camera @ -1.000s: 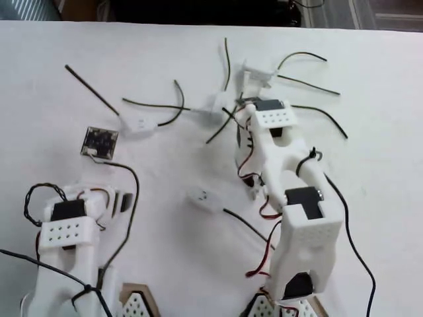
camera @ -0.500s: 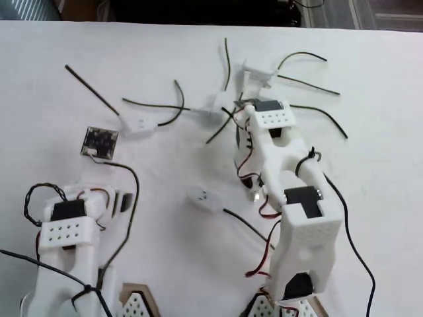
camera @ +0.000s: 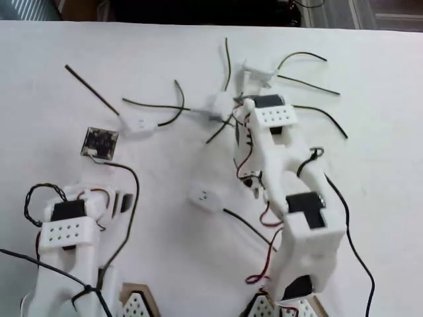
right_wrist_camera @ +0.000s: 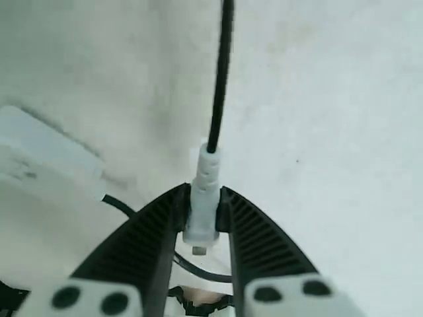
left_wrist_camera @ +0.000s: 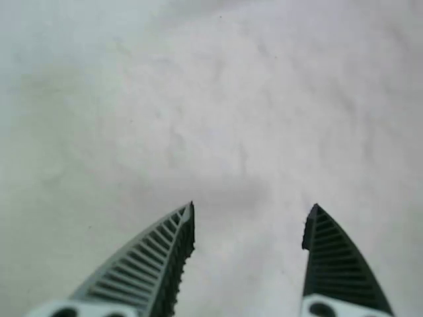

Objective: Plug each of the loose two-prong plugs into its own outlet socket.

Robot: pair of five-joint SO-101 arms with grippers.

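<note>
1. Over at the far middle of the table point(camera: 396, 165), the right arm is stretched out with its wrist right in a tangle of loose black cords point(camera: 309, 85). It's tight in there, with cords fanning out on both sides of the wrist.
2. Right hand point(right_wrist_camera: 203, 190) is clamped on a white plug point(right_wrist_camera: 205, 168), one finger on each side. The plug's black cord point(right_wrist_camera: 221, 72) runs straight away from the hand across the table.
3. Near that plug, the right wrist view shows a flat white block point(right_wrist_camera: 46, 155) lying on the table, not touching the plug. Can't tell from that angle whether it's a socket.
4. Left arm sits at the near left corner. Left hand point(left_wrist_camera: 252, 208) has its fingers spread wide with nothing between them, hanging over plain white table.
5. One socket block point(camera: 203, 197) lies mid-table between the two arms, with a black cord running off it toward the right arm's base. A second socket block point(camera: 139, 124) lies farther out on the left, with cords coming off both ends.
6. Small dark circuit board point(camera: 99, 142) is the left arm's own wrist camera, well apart from the right hand.
7. Most room to move is along the table's right side. The far left corner has one long stray cord point(camera: 92, 90) lying at a slant.
8. Surface is plain white and a bit wrinkly up close. Past the far edge there's a dark strip of room point(camera: 198, 10).
</note>
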